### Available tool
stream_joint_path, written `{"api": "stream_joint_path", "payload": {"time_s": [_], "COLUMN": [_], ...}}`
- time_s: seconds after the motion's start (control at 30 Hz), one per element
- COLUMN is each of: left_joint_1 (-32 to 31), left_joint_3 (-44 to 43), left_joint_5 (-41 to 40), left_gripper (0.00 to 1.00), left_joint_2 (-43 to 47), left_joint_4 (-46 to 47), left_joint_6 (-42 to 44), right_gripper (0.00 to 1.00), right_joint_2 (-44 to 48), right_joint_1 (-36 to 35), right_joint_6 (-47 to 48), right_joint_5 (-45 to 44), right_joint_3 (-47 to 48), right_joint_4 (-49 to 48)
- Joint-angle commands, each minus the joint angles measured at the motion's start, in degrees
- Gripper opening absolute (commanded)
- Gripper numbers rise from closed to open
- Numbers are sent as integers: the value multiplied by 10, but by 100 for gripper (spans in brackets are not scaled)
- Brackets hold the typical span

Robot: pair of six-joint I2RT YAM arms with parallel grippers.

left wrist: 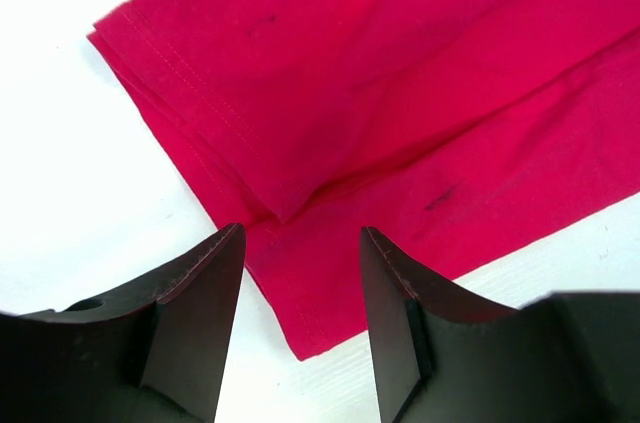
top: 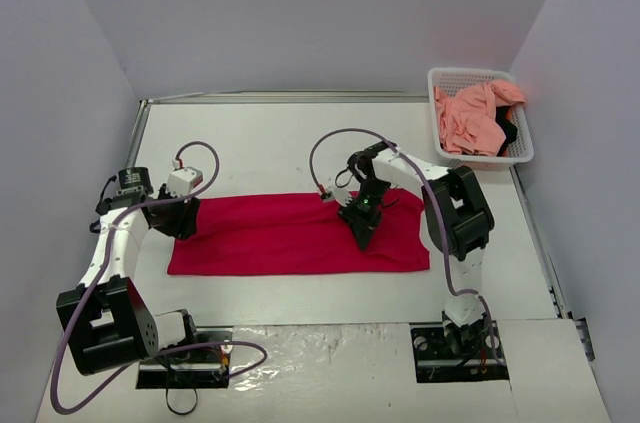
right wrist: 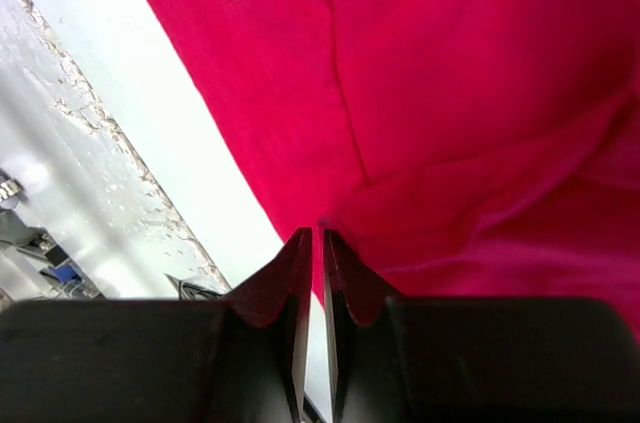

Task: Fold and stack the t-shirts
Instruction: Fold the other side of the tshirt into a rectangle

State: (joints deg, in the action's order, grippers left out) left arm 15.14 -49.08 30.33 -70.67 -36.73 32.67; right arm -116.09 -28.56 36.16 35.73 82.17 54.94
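Observation:
The crimson red t-shirt [top: 270,233] lies flat as a long folded band across the middle of the table. Its hemmed left end [left wrist: 400,93] sits just beyond my left gripper [left wrist: 301,231], which hovers open at that end [top: 187,218] with nothing between its fingers. My right gripper [top: 362,233] is down on the shirt's right half. In the right wrist view its jaws stand almost together [right wrist: 320,231], and a raised fold of the red cloth [right wrist: 480,93] runs up to the tips. The salmon pink t-shirt [top: 470,113] lies crumpled in the basket with a bit of black garment [top: 508,131].
A white lattice basket [top: 470,73] stands at the table's far right corner against the wall. Grey walls close in the table on the left, back and right. Both arm bases and their cables sit at the near edge.

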Motion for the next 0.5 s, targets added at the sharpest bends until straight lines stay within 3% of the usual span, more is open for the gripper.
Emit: {"api": "stream_joint_path", "payload": {"time_s": [0.0,0.13,0.47], "left_joint_1": [4,4,4], "left_joint_3": [4,8,12], "left_joint_5": [0,2,5], "left_gripper": [48,48,48], "left_joint_2": [20,26,48], "left_joint_4": [-4,-4,-7], "left_joint_6": [-6,-10,-14], "right_gripper": [8,18,29], "right_joint_2": [-10,-5,68], "right_joint_1": [-7,-14,6], "right_joint_6": [8,10,81], "right_joint_5": [18,30,77], "right_joint_3": [3,4,29], "right_joint_4": [37,42,129]}}
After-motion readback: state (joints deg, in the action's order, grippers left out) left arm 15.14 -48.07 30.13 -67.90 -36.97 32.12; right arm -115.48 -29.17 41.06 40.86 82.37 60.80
